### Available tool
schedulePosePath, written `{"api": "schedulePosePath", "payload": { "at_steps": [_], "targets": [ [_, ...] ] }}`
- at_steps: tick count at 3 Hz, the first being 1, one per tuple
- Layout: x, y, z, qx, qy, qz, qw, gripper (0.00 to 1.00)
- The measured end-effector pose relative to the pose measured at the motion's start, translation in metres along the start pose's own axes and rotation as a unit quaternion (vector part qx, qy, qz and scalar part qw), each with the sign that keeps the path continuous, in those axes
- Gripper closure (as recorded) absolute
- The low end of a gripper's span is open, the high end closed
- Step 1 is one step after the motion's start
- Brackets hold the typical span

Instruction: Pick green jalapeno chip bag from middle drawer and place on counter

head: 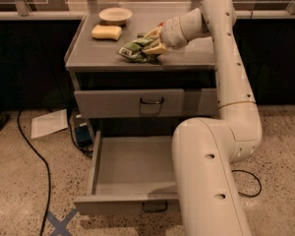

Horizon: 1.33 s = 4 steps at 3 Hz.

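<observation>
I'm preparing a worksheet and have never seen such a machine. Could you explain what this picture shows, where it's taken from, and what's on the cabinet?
The white jointed shape is a robot arm. One camera looks down over it; its mount isn't known. The gripper at the arm's end sits on a green chip bag lying on the grey counter, near a yellow sponge and a pale bowl. Below, an open drawer sits under a shut drawer.

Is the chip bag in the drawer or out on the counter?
Out: the chip bag lies on the counter, the gripper right at it. The pulled-out drawer looks bare where visible.
</observation>
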<state>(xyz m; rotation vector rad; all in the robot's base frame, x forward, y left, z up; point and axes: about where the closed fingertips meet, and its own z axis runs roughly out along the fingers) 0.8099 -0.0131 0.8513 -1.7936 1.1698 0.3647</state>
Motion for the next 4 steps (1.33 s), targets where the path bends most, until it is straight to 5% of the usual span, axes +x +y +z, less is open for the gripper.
{"api": "schedulePosePath", "payload": {
  "at_steps": [2, 3, 4],
  "targets": [
    [0.0, 0.0, 0.0, 0.0, 0.0, 0.0, 1.0, 0.12],
    [0.0, 0.0, 0.0001, 0.0, 0.0, 0.0, 1.0, 0.0],
    [0.0, 0.0, 0.0001, 0.0, 0.0, 0.0, 1.0, 0.0]
  ]
}}
